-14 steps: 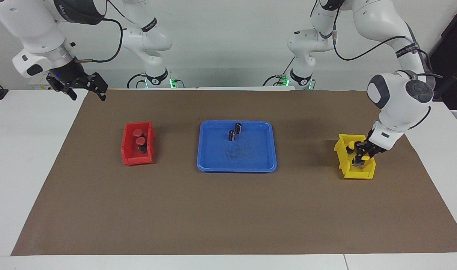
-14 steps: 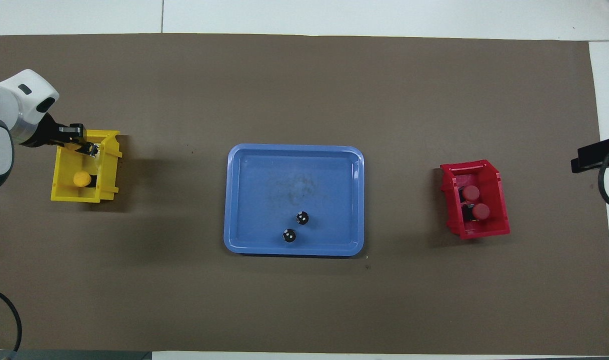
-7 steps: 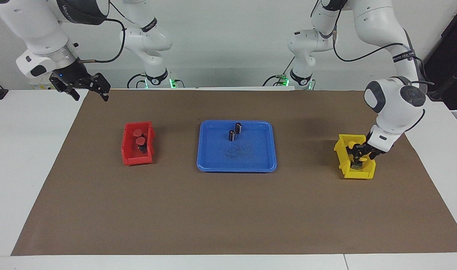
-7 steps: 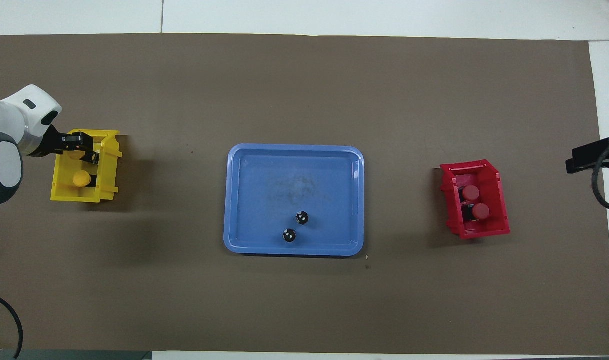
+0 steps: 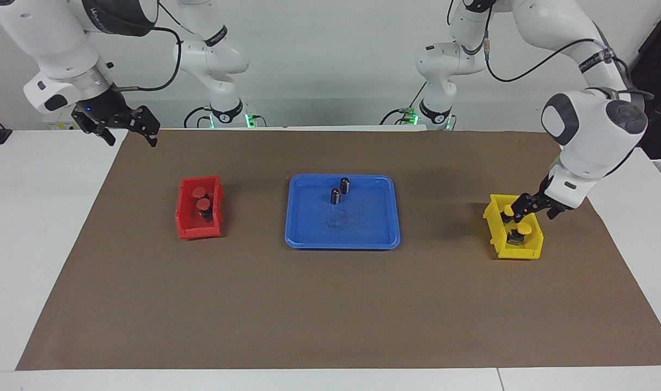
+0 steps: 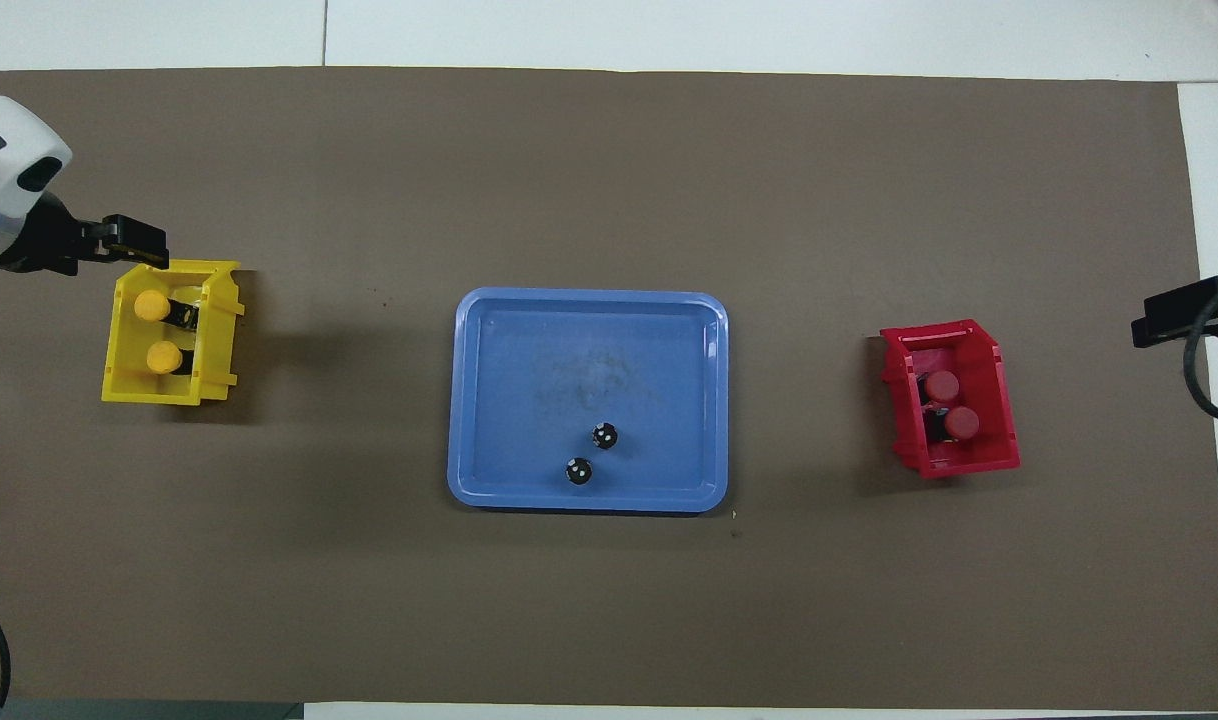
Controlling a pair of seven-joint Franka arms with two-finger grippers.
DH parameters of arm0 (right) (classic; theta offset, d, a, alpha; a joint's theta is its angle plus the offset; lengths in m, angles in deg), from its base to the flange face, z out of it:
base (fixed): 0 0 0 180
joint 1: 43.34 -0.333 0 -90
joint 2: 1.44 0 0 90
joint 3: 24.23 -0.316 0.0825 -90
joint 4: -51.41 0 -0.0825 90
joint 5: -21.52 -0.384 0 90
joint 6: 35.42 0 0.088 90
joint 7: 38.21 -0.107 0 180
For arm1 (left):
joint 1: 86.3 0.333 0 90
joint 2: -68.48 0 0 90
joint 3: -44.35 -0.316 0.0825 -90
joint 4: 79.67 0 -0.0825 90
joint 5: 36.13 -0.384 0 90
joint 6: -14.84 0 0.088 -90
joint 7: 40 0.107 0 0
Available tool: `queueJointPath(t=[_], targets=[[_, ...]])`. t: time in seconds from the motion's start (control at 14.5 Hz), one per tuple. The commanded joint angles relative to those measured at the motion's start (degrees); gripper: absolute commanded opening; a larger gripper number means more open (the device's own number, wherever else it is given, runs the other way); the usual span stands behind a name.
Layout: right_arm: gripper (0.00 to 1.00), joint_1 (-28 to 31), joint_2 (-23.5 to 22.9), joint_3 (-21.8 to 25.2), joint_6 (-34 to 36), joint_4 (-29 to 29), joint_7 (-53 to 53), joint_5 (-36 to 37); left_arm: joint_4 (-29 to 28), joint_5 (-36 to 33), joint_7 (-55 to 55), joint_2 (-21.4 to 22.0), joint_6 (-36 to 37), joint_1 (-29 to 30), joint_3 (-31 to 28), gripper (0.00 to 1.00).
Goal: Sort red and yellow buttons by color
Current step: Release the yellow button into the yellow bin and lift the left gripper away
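Two yellow buttons (image 5: 508,209) (image 6: 151,305) stand in the yellow bin (image 5: 490,220) (image 6: 219,335) at the left arm's end of the table; the second (image 5: 523,231) (image 6: 162,355) is behind the first. Two red buttons (image 5: 199,191) (image 6: 941,385) stand in the red bin (image 5: 183,220) (image 6: 999,400) at the right arm's end. My left gripper (image 5: 534,208) (image 6: 134,245) is open and empty, raised just above the yellow bin's rim. My right gripper (image 5: 127,129) is open and empty, and waits high over the mat's right-hand edge.
A blue tray (image 5: 363,228) (image 6: 589,340) lies mid-table between the bins. Two small black cylinders (image 5: 335,196) (image 6: 578,471) with silvery tops stand in the part of it nearer the robots. A brown mat covers the table.
My left gripper was down in the yellow bin with a yellow button. It has let go and risen out, leaving the button standing there. The right gripper shifted slightly.
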Motion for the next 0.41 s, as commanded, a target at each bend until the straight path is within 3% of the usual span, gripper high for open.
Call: queueJointPath(t=[0.0,0.14,0.35], targets=[[1.0,0.2,1.1,-0.2,-0.3,-1.3,-1.1,-0.9,5.3,0.5,0.5,3.6,11.7,-0.5,-0.5,1.0],[1.0,0.2,1.1,-0.1,-0.3,-1.3,-1.1,-0.9,10.1,0.4,0.7,3.7,18.0,-0.5,-0.1,1.0],[1.0,0.2,1.1,-0.2,-0.3,-1.3,-1.1,-0.9,12.6,0.6,0.6,4.6,23.4,-0.6,0.1,1.0]])
